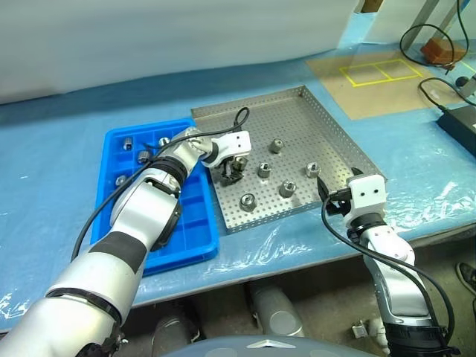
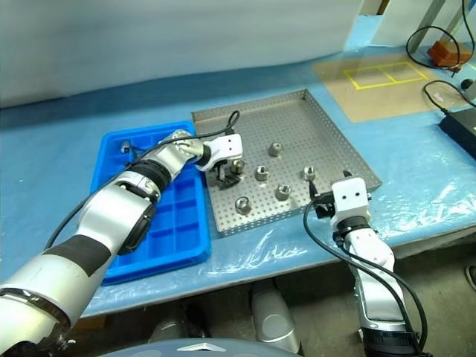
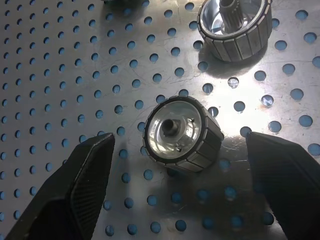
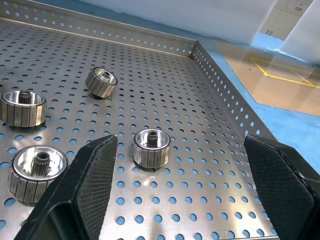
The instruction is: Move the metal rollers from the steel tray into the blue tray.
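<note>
Right gripper (image 1: 321, 187) idles agape at the steel tray's (image 1: 338, 134) near rim. Farther in, left gripper (image 1: 232, 172) hangs spread over a tipped roller (image 3: 182, 134), seemingly lining up a grasp; the blue tray (image 1: 195, 245) alongside holds some rollers.

The two head views look forward and down from above the table edge, side by side, taking in the steel tray (image 1: 297, 111) and the blue tray (image 1: 111, 149) together. The left wrist camera sits very close over the perforated floor, looking steeply down between the left gripper (image 3: 180, 195) fingers at one roller (image 3: 182, 135). The right wrist camera looks nearly level across the same tray from its near corner, past the right gripper (image 4: 180, 190). All four views share the steel tray.
</note>
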### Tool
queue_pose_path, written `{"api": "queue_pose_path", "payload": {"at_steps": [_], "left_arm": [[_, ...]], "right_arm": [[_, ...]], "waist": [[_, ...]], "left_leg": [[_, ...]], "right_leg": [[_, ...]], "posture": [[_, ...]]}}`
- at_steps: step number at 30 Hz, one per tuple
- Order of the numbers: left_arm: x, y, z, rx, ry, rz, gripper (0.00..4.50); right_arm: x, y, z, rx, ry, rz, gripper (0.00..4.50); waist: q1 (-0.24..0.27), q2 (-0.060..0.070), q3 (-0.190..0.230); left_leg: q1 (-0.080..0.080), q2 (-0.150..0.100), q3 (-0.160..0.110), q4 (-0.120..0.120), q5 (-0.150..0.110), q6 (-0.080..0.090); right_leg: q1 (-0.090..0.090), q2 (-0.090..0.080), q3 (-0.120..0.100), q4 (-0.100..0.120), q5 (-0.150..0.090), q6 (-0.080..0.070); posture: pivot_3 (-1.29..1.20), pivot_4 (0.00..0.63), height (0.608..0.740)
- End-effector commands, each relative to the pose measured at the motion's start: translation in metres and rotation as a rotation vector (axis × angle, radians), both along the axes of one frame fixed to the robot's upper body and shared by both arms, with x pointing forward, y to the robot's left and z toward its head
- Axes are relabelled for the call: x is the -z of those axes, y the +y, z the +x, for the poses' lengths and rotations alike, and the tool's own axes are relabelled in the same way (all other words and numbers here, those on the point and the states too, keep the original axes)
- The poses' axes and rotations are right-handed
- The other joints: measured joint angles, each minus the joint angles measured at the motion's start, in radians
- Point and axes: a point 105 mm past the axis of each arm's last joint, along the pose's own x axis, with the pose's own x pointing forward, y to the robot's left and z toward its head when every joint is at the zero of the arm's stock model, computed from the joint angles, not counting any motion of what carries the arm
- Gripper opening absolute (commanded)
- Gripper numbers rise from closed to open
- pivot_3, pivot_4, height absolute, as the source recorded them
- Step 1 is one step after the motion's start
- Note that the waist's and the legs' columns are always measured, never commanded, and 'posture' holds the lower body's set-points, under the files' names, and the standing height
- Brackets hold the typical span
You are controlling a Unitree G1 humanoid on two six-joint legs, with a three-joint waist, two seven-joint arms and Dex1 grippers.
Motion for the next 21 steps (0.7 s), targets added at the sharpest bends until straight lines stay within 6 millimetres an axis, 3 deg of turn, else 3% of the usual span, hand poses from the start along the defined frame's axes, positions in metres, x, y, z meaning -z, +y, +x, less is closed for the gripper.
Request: {"api": "queue_pose_path", "payload": {"at_steps": [1,2,3,8,13,17,21], "left_arm": [[0.008,0.005,0.000,-0.013,-0.006,0.034,3.66],[0.008,0.006,0.001,-0.026,-0.013,0.033,3.36],[0.008,0.006,0.001,-0.023,-0.004,0.028,3.36],[0.007,0.006,0.001,-0.016,-0.008,0.013,2.04],[-0.007,-0.007,-0.011,0.053,0.118,-0.180,1.92],[-0.006,0.002,-0.007,0.020,0.093,-0.159,1.92],[-0.025,0.014,-0.004,0.020,0.083,-0.254,1.92]], "right_arm": [[-0.014,0.002,-0.002,-0.008,-0.052,-0.013,4.13],[-0.014,0.001,-0.001,-0.008,-0.053,-0.014,4.13],[-0.014,0.001,-0.001,-0.008,-0.053,-0.015,4.13],[-0.015,0.003,0.000,-0.013,-0.055,-0.015,4.13],[-0.014,0.005,0.002,-0.027,-0.052,-0.017,4.13],[-0.015,0.006,0.004,-0.037,-0.053,-0.017,4.13],[-0.028,0.008,0.007,-0.070,-0.083,0.002,4.13]], "waist": [[-0.001,0.000,0.000],[-0.002,0.000,0.000],[-0.003,0.000,0.000],[-0.015,0.000,0.000],[-0.022,0.001,0.000],[-0.024,0.001,0.001],[-0.025,0.002,0.001]], "left_leg": [[0.000,0.000,0.000,0.000,0.000,0.000],[0.000,0.000,0.000,0.000,0.000,0.000],[-0.001,0.000,-0.001,0.000,0.000,0.000],[-0.004,0.000,-0.004,0.000,0.000,0.000],[-0.006,0.000,-0.005,0.000,0.000,0.000],[-0.008,0.000,-0.005,0.000,0.000,0.001],[-0.008,0.000,-0.005,0.000,0.001,0.001]], "right_leg": [[0.000,0.000,0.000,0.000,0.000,0.000],[0.000,0.000,0.000,0.000,0.000,0.000],[0.000,0.000,-0.001,0.000,0.000,0.000],[0.000,-0.001,-0.005,-0.002,0.000,0.000],[0.000,-0.001,-0.009,-0.003,0.000,0.000],[-0.002,-0.002,-0.010,-0.003,0.000,0.000],[-0.003,-0.002,-0.010,-0.003,0.000,0.000]], "posture": [[-0.72,0.150,0.740],[-0.72,0.150,0.740],[-0.72,0.150,0.740],[-0.71,0.150,0.740],[-0.69,0.150,0.740],[-0.68,0.150,0.740],[-0.67,0.150,0.740]]}}
